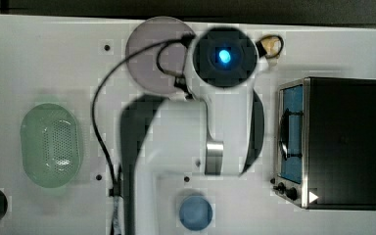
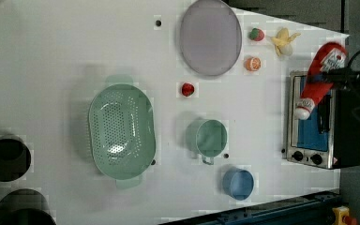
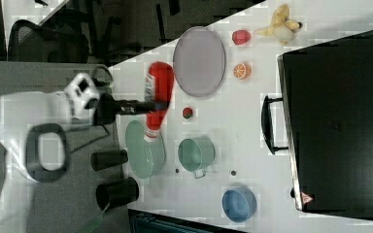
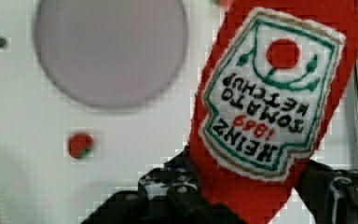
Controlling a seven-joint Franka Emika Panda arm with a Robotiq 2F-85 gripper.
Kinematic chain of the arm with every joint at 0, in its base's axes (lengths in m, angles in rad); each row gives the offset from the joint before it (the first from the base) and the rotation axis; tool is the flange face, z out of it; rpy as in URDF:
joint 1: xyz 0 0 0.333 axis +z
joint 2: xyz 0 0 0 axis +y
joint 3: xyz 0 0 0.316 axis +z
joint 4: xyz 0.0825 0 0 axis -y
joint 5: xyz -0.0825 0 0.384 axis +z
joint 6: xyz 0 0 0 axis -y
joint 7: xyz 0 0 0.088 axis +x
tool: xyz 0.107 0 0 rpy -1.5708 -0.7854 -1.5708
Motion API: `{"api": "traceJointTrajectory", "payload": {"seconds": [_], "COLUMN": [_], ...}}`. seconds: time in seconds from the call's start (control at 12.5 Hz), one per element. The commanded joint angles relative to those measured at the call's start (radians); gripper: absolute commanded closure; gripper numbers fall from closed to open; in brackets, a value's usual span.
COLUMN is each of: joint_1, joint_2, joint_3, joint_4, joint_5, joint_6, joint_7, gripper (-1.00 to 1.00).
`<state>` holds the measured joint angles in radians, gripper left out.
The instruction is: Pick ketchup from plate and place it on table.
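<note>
Ketchup [image 4: 279,107] already off plate [image 2: 210,37], clamped in gripper [image 4: 251,196] and held up in air, cap end tilted down; remaining: lower and release it on table [image 2: 75,47].

A grey floor [image 3: 53,208] lies beside the workbench in the right view. A black mesh office chair [image 3: 29,41] stands there, near two black cylindrical bins [image 3: 114,177].
</note>
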<state>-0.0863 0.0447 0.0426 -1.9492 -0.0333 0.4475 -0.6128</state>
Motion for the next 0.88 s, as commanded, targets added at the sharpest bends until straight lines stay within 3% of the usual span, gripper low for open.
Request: {"api": "traceJointTrajectory", "payload": {"seconds": [0.08,0.48,0.88], "joint_1": [-0.021,-0.016,-0.014], "joint_2": [0.035,0.094,0.236], "joint_3": [-0.022,-0.021,-0.011], "joint_4": [-0.208,-0.418,-0.452], "joint_5": [0.038,0.088,0.088], "joint_6": [0.124,0.469,0.649], "joint_7": [-0.018,-0.018,-0.015], "gripper": [-0.25,-0.25,-0.25]}}
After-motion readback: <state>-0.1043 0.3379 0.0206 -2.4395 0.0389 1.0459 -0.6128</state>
